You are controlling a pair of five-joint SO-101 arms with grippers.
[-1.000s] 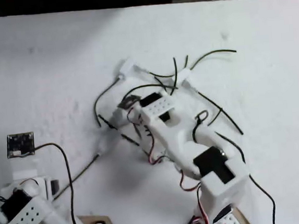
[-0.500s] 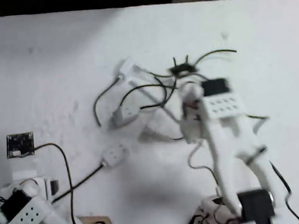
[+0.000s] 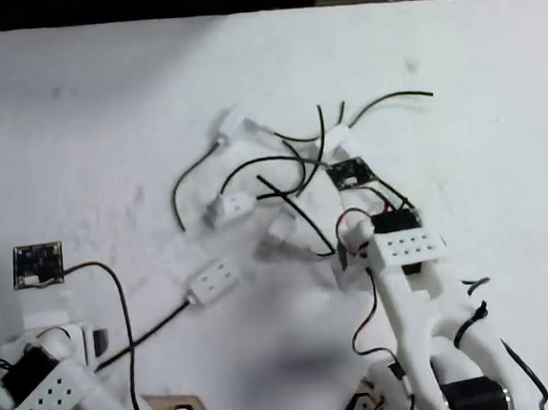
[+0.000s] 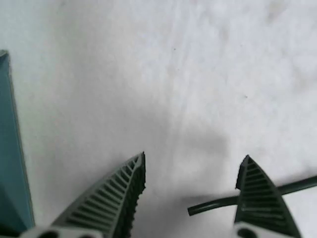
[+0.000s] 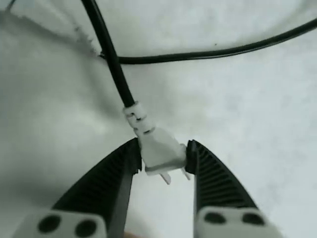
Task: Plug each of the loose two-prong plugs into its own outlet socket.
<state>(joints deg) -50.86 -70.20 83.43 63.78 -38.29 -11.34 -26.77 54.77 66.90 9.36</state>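
**A:** What does the plug look like?

**B:** The plug [image 5: 159, 150] is small and white. Two short prongs stick out from between the fingers, and a ribbed collar joins it to its black cord [image 5: 111, 59].

**A:** What has hold of it?

**B:** The right tool [image 5: 161, 157] is clamped on its two sides, over the white counter [image 5: 247, 99]. Another black cord crosses behind.

**A:** Do the prongs touch the counter?

**B:** I cannot tell.

**A:** And the left tool?

**B:** The left tool [image 4: 194, 158] gapes wide, low over the counter. A black cable end [image 4: 213, 203] lies by one finger. A teal edge [image 4: 10, 148] is cut off by the frame, so I cannot say what it is.

**A:** What about from above?

**B:** The right arm [image 3: 407, 246] lies over a tangle of black cords at mid-counter and covers its own grip. An outlet [image 3: 213, 279] lies beside the tangle with its dark socket holes facing up. Its cord runs off toward the left arm [image 3: 51, 402]. A white piece [image 3: 231, 122] on another cord is too small to tell plug from outlet.
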